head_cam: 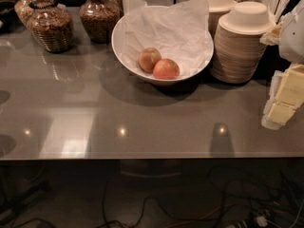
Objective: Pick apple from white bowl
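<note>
Gripper (286,95) hangs at the right edge above the table (142,120), well apart from the white bowl (119,51); it is open. Inside the bowl, on paper (166,27), the apple (166,69) lies just right of a paler apple (149,59). 2 stacks of beige bowls (240,51) stand beside it.

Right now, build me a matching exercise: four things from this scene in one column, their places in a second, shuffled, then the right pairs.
1 apple
2 paler apple
3 stacked beige bowls
4 gripper

A at the view's right edge
B in the white bowl, front right
C in the white bowl, back left
D standing right of the white bowl

Pairs: 1-B; 2-C; 3-D; 4-A
</note>
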Available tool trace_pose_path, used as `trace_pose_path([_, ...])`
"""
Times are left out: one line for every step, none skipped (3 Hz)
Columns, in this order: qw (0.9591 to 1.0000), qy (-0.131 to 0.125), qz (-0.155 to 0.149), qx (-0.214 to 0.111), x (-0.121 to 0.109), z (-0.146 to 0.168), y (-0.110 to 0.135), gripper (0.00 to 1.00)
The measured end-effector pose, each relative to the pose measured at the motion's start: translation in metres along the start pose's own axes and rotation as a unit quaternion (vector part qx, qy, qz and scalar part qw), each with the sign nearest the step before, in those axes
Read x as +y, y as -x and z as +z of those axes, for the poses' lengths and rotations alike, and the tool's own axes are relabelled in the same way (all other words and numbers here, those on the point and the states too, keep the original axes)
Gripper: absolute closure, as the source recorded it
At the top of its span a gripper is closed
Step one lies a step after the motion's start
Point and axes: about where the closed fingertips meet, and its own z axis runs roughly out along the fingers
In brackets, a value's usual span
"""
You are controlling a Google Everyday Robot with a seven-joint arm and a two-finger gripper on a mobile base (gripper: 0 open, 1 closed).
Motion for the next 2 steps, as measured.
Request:
trace_pose_path([1.0, 0.0, 0.0, 0.0, 0.0, 0.0, 0.0, 0.0])
trace_pose_path([0.9993, -0.027, -0.004, -0.025, -0.009, 0.002, 0.019, 0.0])
